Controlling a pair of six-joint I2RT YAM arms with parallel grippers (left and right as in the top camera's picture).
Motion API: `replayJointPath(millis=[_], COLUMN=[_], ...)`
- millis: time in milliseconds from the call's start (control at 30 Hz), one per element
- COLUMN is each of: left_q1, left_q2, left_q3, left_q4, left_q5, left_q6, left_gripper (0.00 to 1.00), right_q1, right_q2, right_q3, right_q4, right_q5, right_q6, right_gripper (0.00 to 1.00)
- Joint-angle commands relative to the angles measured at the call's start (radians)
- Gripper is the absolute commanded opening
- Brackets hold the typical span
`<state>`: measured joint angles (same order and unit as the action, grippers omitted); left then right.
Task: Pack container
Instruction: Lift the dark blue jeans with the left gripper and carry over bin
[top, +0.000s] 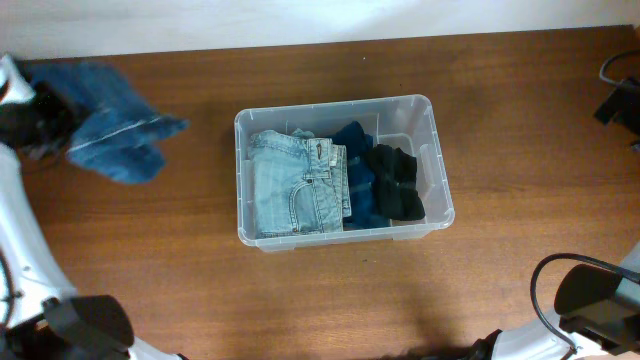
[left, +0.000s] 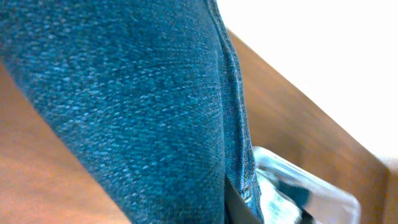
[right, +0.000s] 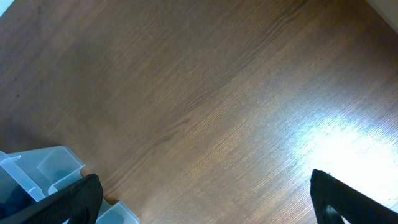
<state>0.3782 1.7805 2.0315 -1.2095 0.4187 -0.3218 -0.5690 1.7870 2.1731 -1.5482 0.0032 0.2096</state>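
left claw clenched on a blue denim garment, held above the bench well left of the container | container mid-bench, holding light jeans, waistband patch too small to read, dark blue cloth, black cloth | right claw released, fingers wide, above the bench beside the container's corner

Holds the left end effector well to the left of the container, clamped on a bunch of blue denim, white left arm stretched behind it. Hovers the right end effector over the bench near the container's corner, fingers spread wide, gripping nothing.
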Motion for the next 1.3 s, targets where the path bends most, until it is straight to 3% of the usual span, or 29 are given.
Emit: replayJointPath(millis=[0, 333, 633, 1000, 1267], left_q1=[-0.146, -0.623, -0.923, -1.076, -1.094], left_q2=[-0.101, -0.084, 0.011, 0.145, 0.186], left_q3=[0.130, 0.193, 0.193, 0.193, 0.191], left_q4=[0.020, 0.196, 0.306, 0.439, 0.419], left_q5=[0.061, 0.054, -0.069, -0.068, -0.072], left_q6=[-0.038, -0.137, -0.264, -0.345, -0.344], left_gripper=[0.01, 0.01, 0.00, 0.00, 0.00], right_q1=[-0.002, -0.002, -0.002, -0.002, -0.002], right_q2=[0.000, 0.000, 0.000, 0.000, 0.000], right_q3=[-0.002, -0.002, -0.002, -0.002, -0.002], right_q4=[0.000, 0.000, 0.000, 0.000, 0.000], right_q5=[0.009, 0.009, 0.009, 0.009, 0.009], right_q6=[0.004, 0.004, 0.004, 0.004, 0.004], right_gripper=[0.99, 0.99, 0.99, 0.99, 0.99])
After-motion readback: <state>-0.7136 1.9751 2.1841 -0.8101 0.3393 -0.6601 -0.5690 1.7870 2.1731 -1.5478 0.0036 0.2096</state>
